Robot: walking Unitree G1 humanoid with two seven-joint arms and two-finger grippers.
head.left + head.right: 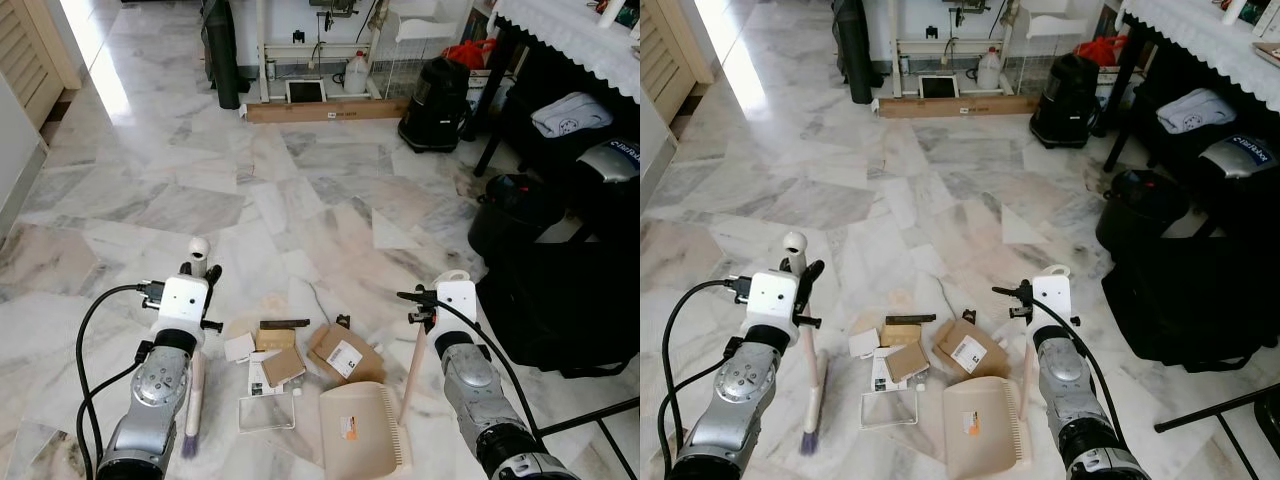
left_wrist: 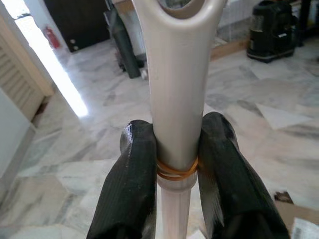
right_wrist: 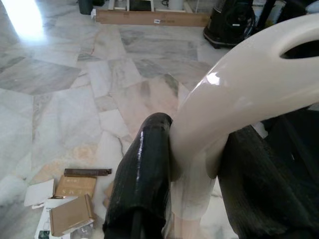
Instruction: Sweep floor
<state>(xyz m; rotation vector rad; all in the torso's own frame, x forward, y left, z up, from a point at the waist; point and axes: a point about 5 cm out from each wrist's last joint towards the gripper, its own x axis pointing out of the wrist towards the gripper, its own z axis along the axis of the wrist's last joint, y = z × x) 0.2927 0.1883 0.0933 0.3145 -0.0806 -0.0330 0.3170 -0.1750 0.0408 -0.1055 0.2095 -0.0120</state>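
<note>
While scraps of cardboard and paper (image 1: pixel 290 360) lie scattered on the marble floor (image 1: pixel 300 190) in front of it, the humanoid stands with a cleaning implement in each arm, apparently set to begin gathering them. The left tool (image 1: pixel 197 272) is clamped on the pale handle of a small broom (image 1: pixel 194 385), its two black fingers (image 2: pixel 134 184) pressing either side of the shaft just above a rubber band; the grip sits near the top end, which leaves the purple bristles resting on the floor to the left of the litter. The right tool (image 1: pixel 437 300) is closed around the upper part of the cream dustpan's (image 1: pixel 362 425) long upright handle, holding it so that the pan lies flat on the floor with its open mouth facing the debris.

The placement looks deliberate: litter in the middle, broom on one side, pan just beside the pile on the other, so a sideways stroke could push the pieces straight in. A brown box with a white label (image 1: pixel 343 354) already lies at the pan's lip, while a clear plastic piece (image 1: pixel 267 411) sits nearer the broom. A black vacuum (image 1: pixel 437 90) and dark bags (image 1: pixel 570 300) stand well apart along the right.
</note>
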